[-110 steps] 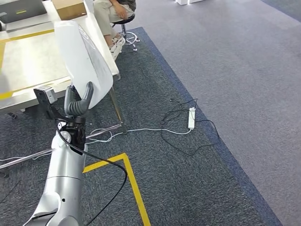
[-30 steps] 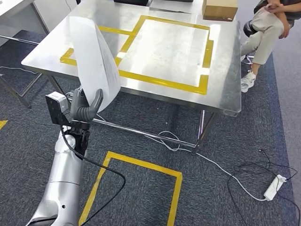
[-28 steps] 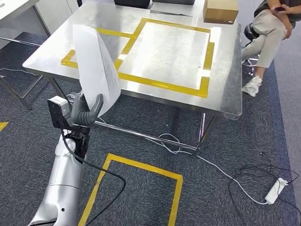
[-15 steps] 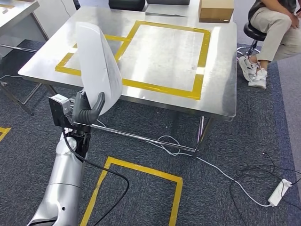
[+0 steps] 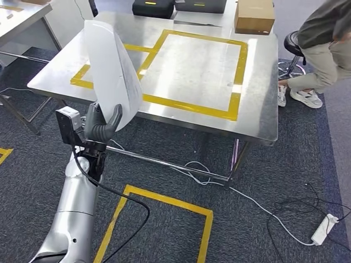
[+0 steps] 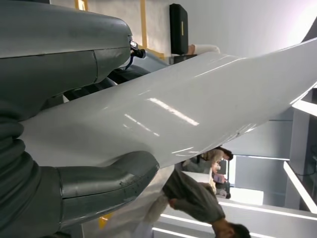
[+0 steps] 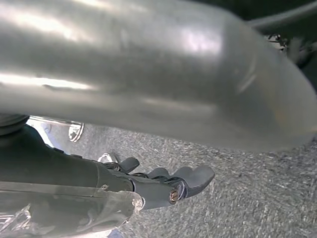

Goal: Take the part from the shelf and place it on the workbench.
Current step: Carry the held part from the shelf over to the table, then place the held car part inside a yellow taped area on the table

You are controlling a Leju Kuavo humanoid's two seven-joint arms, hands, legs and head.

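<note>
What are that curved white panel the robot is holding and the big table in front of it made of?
The white panel, held in the left hand, looks like glossy moulded plastic or painted shell: smooth, curved, with bright streaks of reflected light. It could be coated metal. The table looks like brushed stainless steel: grey, dully mirror-like, glaring under the lights.

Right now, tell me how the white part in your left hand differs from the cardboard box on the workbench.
The white part is a thin, curved, glossy panel; the cardboard box is a squat brown block with flat faces. The part is held upright in the air by the left hand, near the workbench's front edge; the box rests flat at the far corner, outside the yellow tape frame. The part looks larger in the head view, being nearer.
</note>
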